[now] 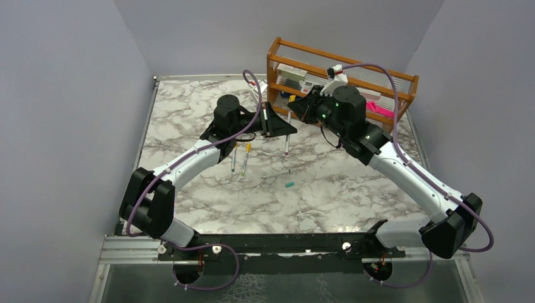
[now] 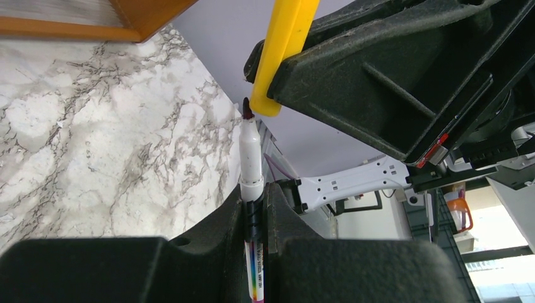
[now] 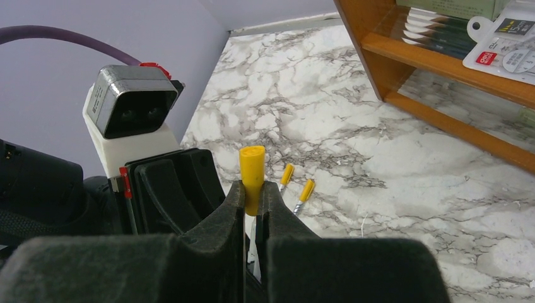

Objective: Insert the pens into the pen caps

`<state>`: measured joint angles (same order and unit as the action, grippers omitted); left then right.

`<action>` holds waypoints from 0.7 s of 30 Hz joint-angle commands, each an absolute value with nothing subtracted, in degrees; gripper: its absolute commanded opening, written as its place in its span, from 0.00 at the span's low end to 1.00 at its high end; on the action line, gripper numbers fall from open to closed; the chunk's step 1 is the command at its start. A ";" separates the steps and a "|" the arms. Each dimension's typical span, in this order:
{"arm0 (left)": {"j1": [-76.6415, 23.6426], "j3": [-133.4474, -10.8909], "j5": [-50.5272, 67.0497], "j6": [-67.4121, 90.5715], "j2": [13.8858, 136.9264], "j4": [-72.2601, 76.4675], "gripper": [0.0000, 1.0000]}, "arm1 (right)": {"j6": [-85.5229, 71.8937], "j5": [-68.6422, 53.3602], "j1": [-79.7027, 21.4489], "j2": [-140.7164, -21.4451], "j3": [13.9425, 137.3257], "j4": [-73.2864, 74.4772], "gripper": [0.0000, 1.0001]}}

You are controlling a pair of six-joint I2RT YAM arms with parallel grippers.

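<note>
A: Upper right, the rack [image 3: 435, 66] looks like varnished wood, orange-brown and smooth.
B: The tabletop [image 1: 189, 113] shows a glossy marble pattern. The right gripper [image 3: 254, 192] appears matt, grainy black plastic; the yellow cap [image 3: 252, 165] and white pen [image 2: 250, 151], smooth plastic with a slight sheen.

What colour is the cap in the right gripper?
The cap is yellow; the right wrist view shows it best.

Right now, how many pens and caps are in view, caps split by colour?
pens: 3
yellow caps: 3 (two already on pens)
teal caps: 1
total: 7
</note>
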<state>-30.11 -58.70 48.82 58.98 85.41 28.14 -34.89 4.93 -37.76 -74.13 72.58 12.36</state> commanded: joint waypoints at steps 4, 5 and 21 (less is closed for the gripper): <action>-30.42 -58.64 50.36 57.86 83.23 31.46 0.00 | -34.44 7.97 -37.60 -75.38 74.29 13.93 0.01; -30.41 -58.72 50.37 57.90 83.19 31.46 0.00 | -34.19 8.08 -37.60 -75.33 74.45 14.16 0.01; -30.43 -58.36 50.11 57.67 83.20 31.46 0.00 | -33.50 1.79 -37.54 -73.40 72.61 14.31 0.01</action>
